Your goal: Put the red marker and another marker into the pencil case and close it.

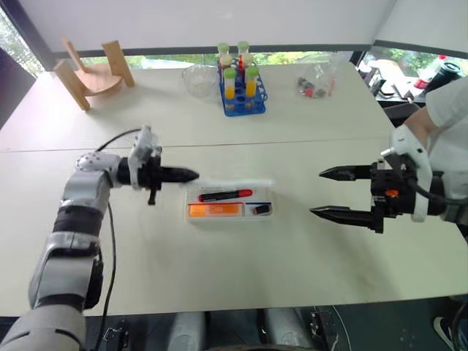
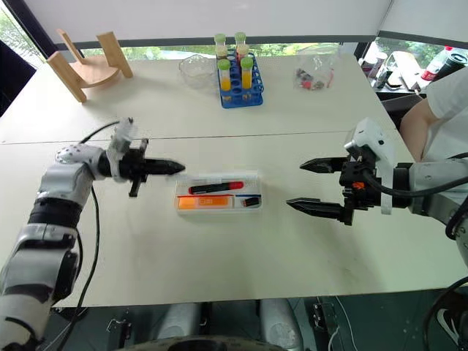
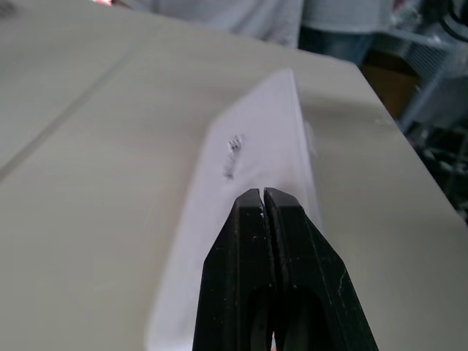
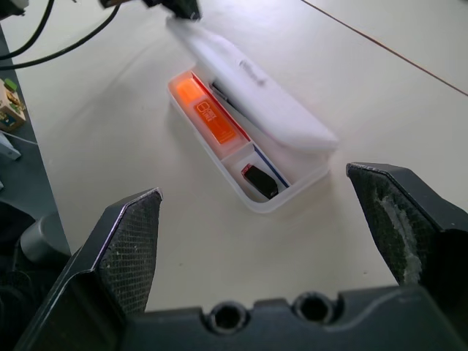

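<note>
The white pencil case [image 1: 268,213] lies open at the table's middle. In its tray are the red marker [image 1: 225,195], the orange marker [image 1: 215,210] and a small black piece [image 4: 258,179]. Its lid [image 4: 256,95] with small black print stands half raised, leaning over the tray's far side. My left gripper [image 1: 194,175] is shut with nothing in it, pointing right, its tip at the lid's left end. Whether it touches the lid I cannot tell. My right gripper [image 1: 317,193] is wide open and empty, a short way right of the case, pointing at it.
At the back stand a blue test-tube rack [image 1: 243,91], a glass bowl [image 1: 199,79], a wooden stand [image 1: 91,73] and a clear bag [image 1: 318,82]. A person's white sleeve [image 1: 447,110] is at the table's right edge. A seam [image 1: 278,142] crosses the table behind the case.
</note>
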Robot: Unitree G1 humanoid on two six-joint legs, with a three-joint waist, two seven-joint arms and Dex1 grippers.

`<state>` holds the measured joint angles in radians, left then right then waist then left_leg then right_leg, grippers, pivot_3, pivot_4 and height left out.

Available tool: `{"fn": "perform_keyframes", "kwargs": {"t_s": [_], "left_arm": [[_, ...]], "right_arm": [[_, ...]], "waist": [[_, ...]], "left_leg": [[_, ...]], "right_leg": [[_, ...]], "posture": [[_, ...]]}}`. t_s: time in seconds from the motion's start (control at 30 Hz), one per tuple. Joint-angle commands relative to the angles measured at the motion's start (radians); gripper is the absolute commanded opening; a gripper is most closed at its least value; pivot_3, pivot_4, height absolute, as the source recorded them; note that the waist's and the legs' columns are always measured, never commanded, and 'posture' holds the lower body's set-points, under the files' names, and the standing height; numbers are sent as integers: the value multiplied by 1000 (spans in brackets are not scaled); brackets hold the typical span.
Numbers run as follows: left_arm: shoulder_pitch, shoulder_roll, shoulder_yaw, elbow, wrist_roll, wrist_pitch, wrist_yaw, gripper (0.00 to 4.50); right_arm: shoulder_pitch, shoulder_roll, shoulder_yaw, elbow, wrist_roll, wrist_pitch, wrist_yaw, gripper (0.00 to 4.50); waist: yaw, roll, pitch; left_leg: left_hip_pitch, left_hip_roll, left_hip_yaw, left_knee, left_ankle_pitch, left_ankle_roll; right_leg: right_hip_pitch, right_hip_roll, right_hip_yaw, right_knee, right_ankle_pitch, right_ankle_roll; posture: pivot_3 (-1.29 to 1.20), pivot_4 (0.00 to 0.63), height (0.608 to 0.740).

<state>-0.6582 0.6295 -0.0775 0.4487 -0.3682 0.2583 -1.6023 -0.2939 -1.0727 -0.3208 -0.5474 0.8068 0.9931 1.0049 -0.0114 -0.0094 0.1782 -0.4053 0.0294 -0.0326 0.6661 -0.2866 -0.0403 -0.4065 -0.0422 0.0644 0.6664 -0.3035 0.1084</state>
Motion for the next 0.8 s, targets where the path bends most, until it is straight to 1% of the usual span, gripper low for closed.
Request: {"fn": "perform_keyframes", "kwargs": {"t_s": [0.03, 0.1, 0.2, 0.23, 0.27, 0.33, 0.4, 0.47, 0.53, 0.6, 0.63, 0.67, 0.8], "left_arm": [[28, -8, -72, -21, 129, -74, 107, 15], [34, -43, -117, 76, 279, -225, 308, 15], [71, -42, -161, 109, 342, -267, 351, 15], [84, -34, -166, 99, 341, -261, 343, 15], [99, -26, -141, 62, 309, -232, 342, 15], [120, -13, -99, -7, 241, -170, 324, 15], [153, 20, -31, -132, 136, -43, 307, 15], [205, 72, 72, -297, -3, 131, 319, 15], [270, 127, 154, -435, -82, 224, 337, 15], [426, 211, 323, -630, -182, 356, 361, 15], [510, 239, 405, -714, -217, 406, 373, 15], [569, 256, 458, -774, -244, 440, 387, 15], [779, 258, 636, -981, -364, 563, 452, 15]], "right_arm": [[-17, -16, -4, 1, -2, -30, -6, 4500], [-22, -16, 2, 4, -4, -37, -11, 4500], [-29, -18, 16, 11, -14, -50, -17, 4500], [-32, -19, 19, 15, -14, -53, -17, 4500], [-38, -19, 26, 22, -15, -56, -17, 4500], [-44, -20, 35, 30, -16, -62, -15, 4500], [-35, -21, 46, 37, -24, -72, -6, 4500], [-18, -21, 54, 45, -36, -88, 5, 4500], [0, -21, 53, 54, -42, -98, 12, 4500], [50, -22, 56, 76, -65, -116, 25, 4500], [70, -19, 58, 85, -70, -121, 29, 4500], [87, -18, 55, 89, -72, -125, 33, 4500], [114, -12, 62, 110, -79, -146, 44, 4500]], "waist": [[4, 0, 0], [5, 0, 0], [3, 0, -2], [1, 1, -3], [-2, 2, -4], [-9, 4, -5], [-14, 4, -6], [-14, 4, -5], [-11, 2, -4], [-11, 0, -3], [-10, 0, -3], [-10, 0, -2], [-1, 3, -1]], "left_leg": [[0, 0, 0, 1, 0, 0], [0, -1, 0, 1, 0, 0], [6, -1, 0, 1, 0, 0], [12, -1, 1, 0, 0, 0], [17, -1, 1, -1, 0, 1], [19, -1, 2, -2, 0, 1], [20, 0, 3, -2, 0, 1], [18, 2, 2, -2, 0, 1], [14, 3, 1, -3, 0, 1], [12, 3, 1, -3, 0, 1], [11, 3, 1, -4, 0, 1], [11, 4, 0, -4, -1, 2], [13, 2, 2, -4, -2, 3]], "right_leg": [[1, 0, 0, 0, 0, 0], [2, -1, 0, -1, 1, 1], [7, -2, 0, -1, 1, 2], [13, -2, 1, -2, 1, 2], [18, -2, 1, -4, 1, 2], [19, -1, 1, -3, 1, 2], [18, 0, 2, -2, 1, 2], [16, 2, 3, -2, 1, 1], [12, 3, 2, -1, 0, 1], [10, 3, 2, -1, 0, 1], [8, 2, 3, -2, 0, 1], [9, 1, 3, -3, 0, 0], [10, -5, 4, -3, -1, 1]], "posture": [[0, 150, 740], [0, 150, 740], [0, 150, 740], [0, 150, 740], [0, 150, 740], [0, 150, 740], [0, 150, 740], [0, 150, 740], [0, 150, 740], [0, 150, 740], [0, 150, 740], [0, 150, 740], [0, 150, 740]]}}
